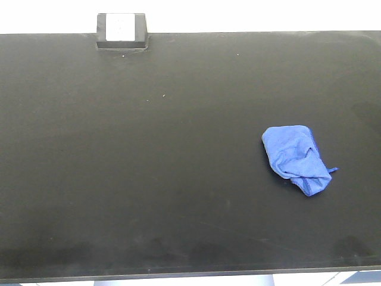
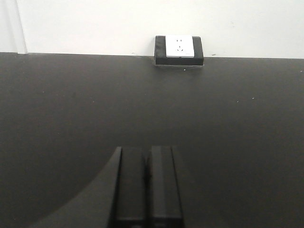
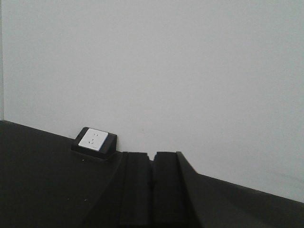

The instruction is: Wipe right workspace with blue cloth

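Lying untouched on the right workspace [image 1: 149, 179], a wide matte black surface, the blue cloth [image 1: 296, 158] marks the opening step of the task: no wiping appears to have begun, and the cloth has yet to be picked up. It sits right of centre in the front-facing view, well apart from the small black socket box [image 1: 122, 31] with a white face at the far edge. The cloth is crumpled into a rounded, folded lump, bright blue with a fine woven texture, one loose thread trailing at its lower right. Neither arm appears in the front-facing view. Each wrist view shows its own jaws drawn together with only a thin seam between them, holding nothing: the left gripper [image 2: 147, 183] and the right gripper [image 3: 152, 187]. The next move likely calls for the right gripper to part its jaws, descend over the cloth, and pinch a raised fold.
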Motion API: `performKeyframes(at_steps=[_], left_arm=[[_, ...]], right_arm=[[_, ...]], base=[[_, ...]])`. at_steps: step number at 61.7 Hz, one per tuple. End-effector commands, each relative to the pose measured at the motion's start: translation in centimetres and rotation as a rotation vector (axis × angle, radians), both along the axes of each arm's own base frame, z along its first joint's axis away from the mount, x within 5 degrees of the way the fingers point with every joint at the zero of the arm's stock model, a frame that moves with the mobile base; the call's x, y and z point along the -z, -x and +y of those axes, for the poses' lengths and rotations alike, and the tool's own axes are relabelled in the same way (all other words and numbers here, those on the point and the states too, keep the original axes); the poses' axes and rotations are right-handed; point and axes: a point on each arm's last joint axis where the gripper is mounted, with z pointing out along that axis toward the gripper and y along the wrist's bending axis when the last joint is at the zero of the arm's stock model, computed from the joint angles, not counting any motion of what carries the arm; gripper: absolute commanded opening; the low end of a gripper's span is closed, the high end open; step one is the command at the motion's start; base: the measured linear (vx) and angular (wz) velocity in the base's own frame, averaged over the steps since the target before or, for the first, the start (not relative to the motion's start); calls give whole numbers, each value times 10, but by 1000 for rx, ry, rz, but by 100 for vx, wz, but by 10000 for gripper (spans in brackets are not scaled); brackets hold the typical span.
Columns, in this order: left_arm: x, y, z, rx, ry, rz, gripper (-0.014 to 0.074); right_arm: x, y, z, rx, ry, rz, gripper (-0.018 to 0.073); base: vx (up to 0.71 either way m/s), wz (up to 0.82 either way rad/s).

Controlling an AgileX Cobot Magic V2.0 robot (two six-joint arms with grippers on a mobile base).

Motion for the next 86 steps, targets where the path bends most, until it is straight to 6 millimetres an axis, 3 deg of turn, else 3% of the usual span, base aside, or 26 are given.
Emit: performKeyframes(at_steps=[1,13,20,32,44,59,68,86], left_arm=[[2,-1,-1,14,8,-65,-6],[2,-1,-1,14,8,-65,-6],[2,-1,-1,14,8,-65,-6],[2,-1,-1,14,8,-65,-6],[2,-1,-1,14,8,-65,-6],[2,-1,-1,14,8,-65,-6],[2,-1,-1,14,8,-65,-6],[2,-1,-1,14,8,-65,-6]], right_arm=[[-12,0,-4,38,-32,-45,-8],[-10,-1,-9,114,152,-76,-6],[-1,-3,-14,169,269,-1,-4],[19,-3,-27,297,91,151,-4],[75,6,-27,301,-9,28,-4],[163,20,-28,313,-44,2,-4],[173,22,-31,356,-48,105,-4],[176,22,-31,365,-41,132,-4]], base=[[0,0],[0,0],[0,0],[0,0],[0,0],[0,0],[0,0],[0,0]])
